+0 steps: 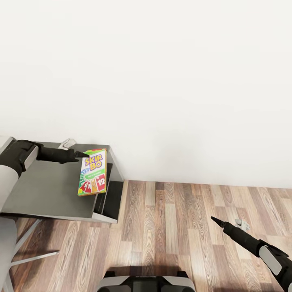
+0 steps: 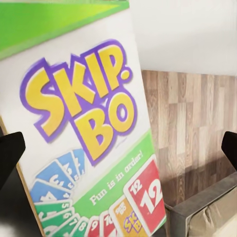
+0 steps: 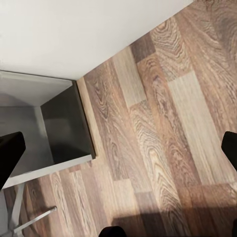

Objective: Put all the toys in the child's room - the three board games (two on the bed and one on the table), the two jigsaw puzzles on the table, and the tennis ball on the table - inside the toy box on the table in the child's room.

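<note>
Head view, left of frame: the green-and-white flat rectangular board game box with the "Skip-Bo" cartoon cover (image 1: pixel 93 172) lies near the right-hand edge of a dark grey table surface (image 1: pixel 44 190), a corner seeming to reach slightly past that edge over the shelving below. The black left gripper (image 1: pixel 82 154) reaches in from the left at mid-height, its tips at the box's upper left corner; contact cannot be confirmed from here. In the left wrist view the cover (image 2: pixel 94 133) sits large between the two dark fingers (image 2: pixel 9 153), which stand wide apart at either frame edge, not clamped on anything. The black right gripper (image 1: pixel 215 220) hangs at lower right over brown wood-plank floor (image 1: pixel 178 227), well apart from the table; the right wrist view shows its fingers (image 3: pixel 10 150) likewise spread, nothing between them. White wall above. Toy box, ball and puzzles not located here. Judgement: the step in hand is picking up this game. Next move likely calls for settling the left fingers across the box's narrow width or an overhanging edge and closing firmly, since a thin flat box offers little purchase and could slide off the edge.
</note>
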### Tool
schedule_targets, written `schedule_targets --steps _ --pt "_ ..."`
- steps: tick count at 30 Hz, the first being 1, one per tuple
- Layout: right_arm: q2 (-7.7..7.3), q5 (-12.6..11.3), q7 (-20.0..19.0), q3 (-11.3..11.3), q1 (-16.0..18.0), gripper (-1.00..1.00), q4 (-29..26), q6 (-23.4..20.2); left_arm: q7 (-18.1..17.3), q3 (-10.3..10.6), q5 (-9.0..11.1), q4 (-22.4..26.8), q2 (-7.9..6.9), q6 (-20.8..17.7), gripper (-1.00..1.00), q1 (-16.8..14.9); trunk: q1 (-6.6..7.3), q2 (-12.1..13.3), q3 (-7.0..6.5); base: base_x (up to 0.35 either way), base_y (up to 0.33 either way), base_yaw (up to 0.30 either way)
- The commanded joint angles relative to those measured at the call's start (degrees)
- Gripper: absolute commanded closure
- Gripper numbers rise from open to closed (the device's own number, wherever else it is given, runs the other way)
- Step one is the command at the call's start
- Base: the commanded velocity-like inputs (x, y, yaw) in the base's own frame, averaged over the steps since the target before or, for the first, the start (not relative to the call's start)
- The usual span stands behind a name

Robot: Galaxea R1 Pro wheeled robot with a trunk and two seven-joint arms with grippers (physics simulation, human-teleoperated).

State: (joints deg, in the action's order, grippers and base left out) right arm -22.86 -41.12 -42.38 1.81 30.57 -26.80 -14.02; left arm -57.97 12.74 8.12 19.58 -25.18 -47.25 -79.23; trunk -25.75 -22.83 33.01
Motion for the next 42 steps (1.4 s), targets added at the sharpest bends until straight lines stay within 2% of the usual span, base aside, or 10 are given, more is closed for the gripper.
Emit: schedule_targets --steps 1,13,42 --pt "0.0 -0.45 -0.16 0.12 0.02 -1.0 0.0 -0.57 0.05 0.45 0.58 0.01 -0.06 -0.41 -1.0 -0.05 -0.04 -0.09 -0.02 0.0 0.0 0.0" --pt "0.0 -0.25 -0.17 0.12 0.02 -1.0 -0.05 -0.65 0.05 0.45 0.58 0.01 -0.04 -0.47 -1.0 -0.02 -0.04 -0.09 -0.98 0.0 0.0 0.0" --pt "0.01 -0.35 -0.16 0.12 0.02 -1.0 -0.09 -0.58 0.05 0.45 0.5 -0.07 -0.03 -0.47 -1.0 0.32 -0.04 -0.09 -1.04 0.0 0.0 0.0"
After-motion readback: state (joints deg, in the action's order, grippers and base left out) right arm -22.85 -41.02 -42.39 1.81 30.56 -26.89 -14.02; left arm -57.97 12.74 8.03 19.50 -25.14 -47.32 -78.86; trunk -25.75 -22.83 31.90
